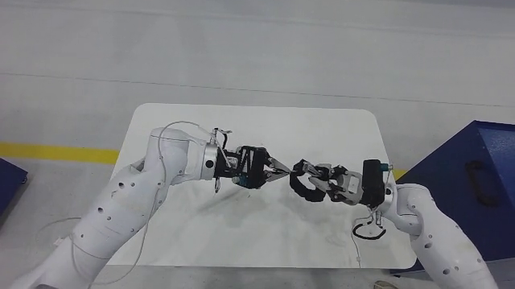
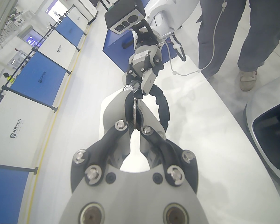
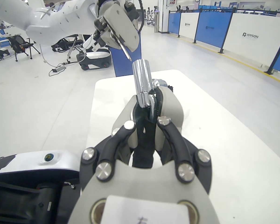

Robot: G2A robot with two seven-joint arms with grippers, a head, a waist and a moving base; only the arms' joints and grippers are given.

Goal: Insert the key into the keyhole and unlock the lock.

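Observation:
My left gripper [image 1: 278, 167] is shut on the flat metal key [image 2: 134, 115] above the middle of the white table [image 1: 241, 128]. In the right wrist view the key [image 3: 125, 51] sticks out of it, blade pointing at the lock. My right gripper [image 1: 299, 178] faces it from the right, shut on the lock [image 3: 142, 82], a shiny silver cylinder with a black cable [image 2: 163, 108] hanging from it. The key tip is just off the cylinder's open end [image 2: 128, 88], slightly to one side. Whether they touch I cannot tell.
A blue cabinet [image 1: 483, 168] stands past the table's right edge. A black cable loop [image 1: 368, 230] hangs from the right arm's wrist. Both grippers hang above the table top, with bare surface around them.

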